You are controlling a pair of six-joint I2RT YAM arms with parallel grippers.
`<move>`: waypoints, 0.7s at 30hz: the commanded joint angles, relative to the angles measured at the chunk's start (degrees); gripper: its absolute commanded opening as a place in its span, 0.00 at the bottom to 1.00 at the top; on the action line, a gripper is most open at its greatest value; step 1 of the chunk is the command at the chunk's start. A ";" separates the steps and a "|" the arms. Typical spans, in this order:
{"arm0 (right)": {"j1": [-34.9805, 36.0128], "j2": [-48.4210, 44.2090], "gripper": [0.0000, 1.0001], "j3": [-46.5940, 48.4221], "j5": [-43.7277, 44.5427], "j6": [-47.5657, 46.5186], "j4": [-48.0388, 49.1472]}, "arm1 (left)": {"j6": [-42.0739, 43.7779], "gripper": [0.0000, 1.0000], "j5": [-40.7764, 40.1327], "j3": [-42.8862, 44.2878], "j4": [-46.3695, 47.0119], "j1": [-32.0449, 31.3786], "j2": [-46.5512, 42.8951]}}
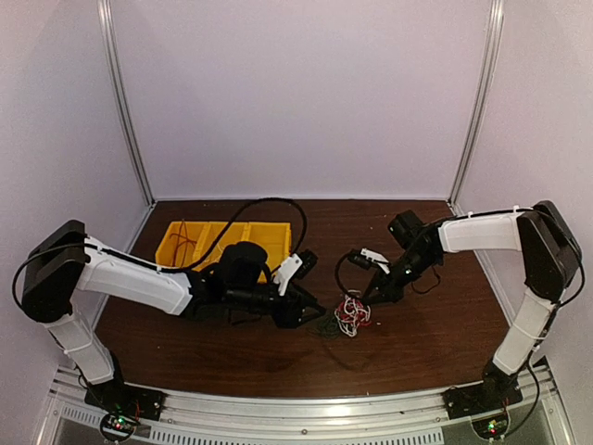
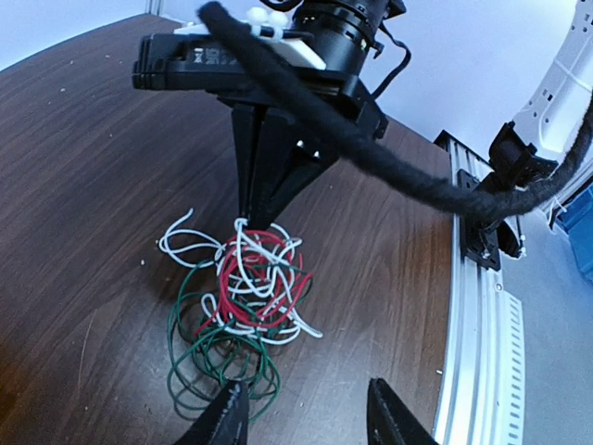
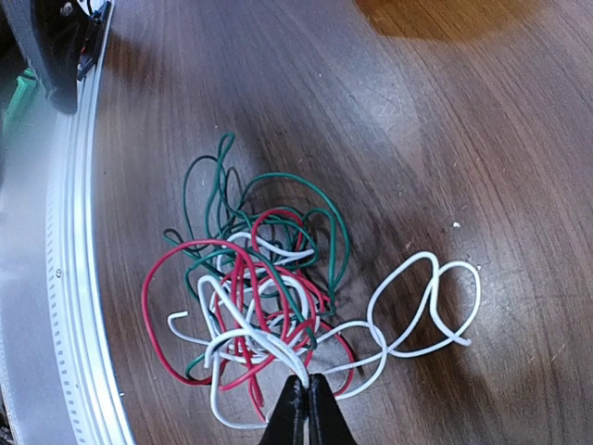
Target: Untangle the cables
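Observation:
The cables [image 1: 351, 314] are a small tangle of red, white and dark green wires on the brown table, between the two arms. In the right wrist view the cables [image 3: 269, 297] lie just ahead of my right gripper [image 3: 307, 389], which is shut on a white wire at the bundle's near edge. In the left wrist view my left gripper [image 2: 310, 413] is open, its fingers just short of the cables [image 2: 241, 306]; one finger [image 2: 227, 417] shows in front of the green loops. The right gripper [image 2: 248, 215] shows there pinching the top of the bundle.
A yellow bin [image 1: 199, 243] with compartments stands at the back left, partly behind the left arm. The aluminium rail [image 2: 482, 352] runs along the table's near edge. A thick black arm cable [image 2: 371, 153] crosses the left wrist view.

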 commanded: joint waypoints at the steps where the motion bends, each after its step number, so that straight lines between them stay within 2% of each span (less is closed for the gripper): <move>1: -0.16 -3.84 0.03 -0.04 -3.82 -0.50 0.43 | -2.81 0.41 0.65 4.17 5.90 -0.09 4.29; 4: -0.16 -6.85 0.03 -0.33 -4.68 -1.27 -0.50 | -5.63 0.38 4.34 7.71 7.82 -0.13 9.09; 8: -0.09 -10.87 0.04 -1.36 -4.19 -1.91 -0.46 | -7.70 0.39 4.21 10.60 9.95 -0.02 12.52; 13: 0.02 -11.94 0.05 -1.97 -4.30 -2.62 -0.92 | -8.31 0.32 11.32 13.05 14.18 1.28 15.58; 18: 0.09 -12.31 0.04 -1.69 -4.95 -2.46 -0.57 | -9.63 0.32 13.90 15.35 14.74 1.61 17.97; 21: 0.11 -12.25 0.08 -1.62 -3.91 -2.15 -0.59 | -9.65 0.37 13.04 17.28 12.82 1.61 19.50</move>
